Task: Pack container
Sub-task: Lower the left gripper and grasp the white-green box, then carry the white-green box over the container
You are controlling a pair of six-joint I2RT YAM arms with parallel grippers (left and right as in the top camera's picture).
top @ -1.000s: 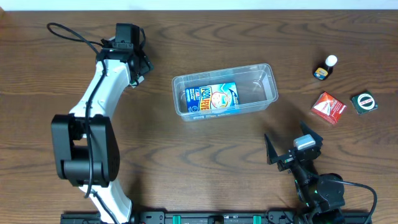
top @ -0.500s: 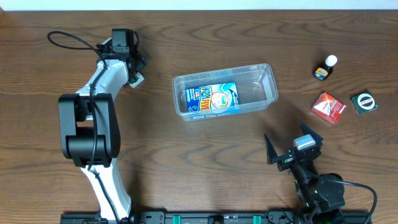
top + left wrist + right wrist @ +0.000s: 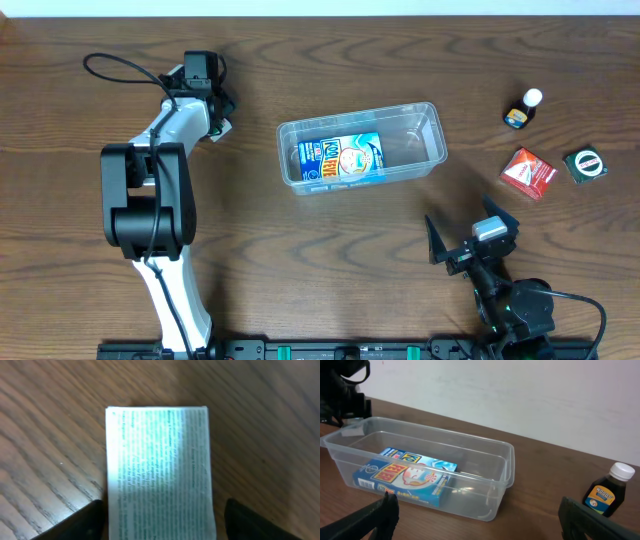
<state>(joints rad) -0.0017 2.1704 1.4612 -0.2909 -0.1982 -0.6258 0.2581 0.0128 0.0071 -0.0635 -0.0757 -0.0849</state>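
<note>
The container (image 3: 438, 140) is a clear plastic tub in the middle of the table, and it also shows in the right wrist view (image 3: 440, 435). A blue box (image 3: 342, 158) lies flat inside it (image 3: 405, 477). My left gripper (image 3: 213, 118) is at the far left, open, low over a small white box with green print (image 3: 219, 128). In the left wrist view the white box (image 3: 157, 460) lies between my open fingers (image 3: 164, 507). My right gripper (image 3: 467, 228) is open and empty near the front, facing the container (image 3: 477, 510).
At the right stand a small brown bottle with a white cap (image 3: 522, 110) (image 3: 610, 492), a red box (image 3: 527, 172) and a dark green square item (image 3: 585, 163). The left arm's cable loops at the far left (image 3: 105, 62).
The left arm has folded in and its gripper has shifted slightly left and settled over the small white box. The right arm and the container have not moved.
</note>
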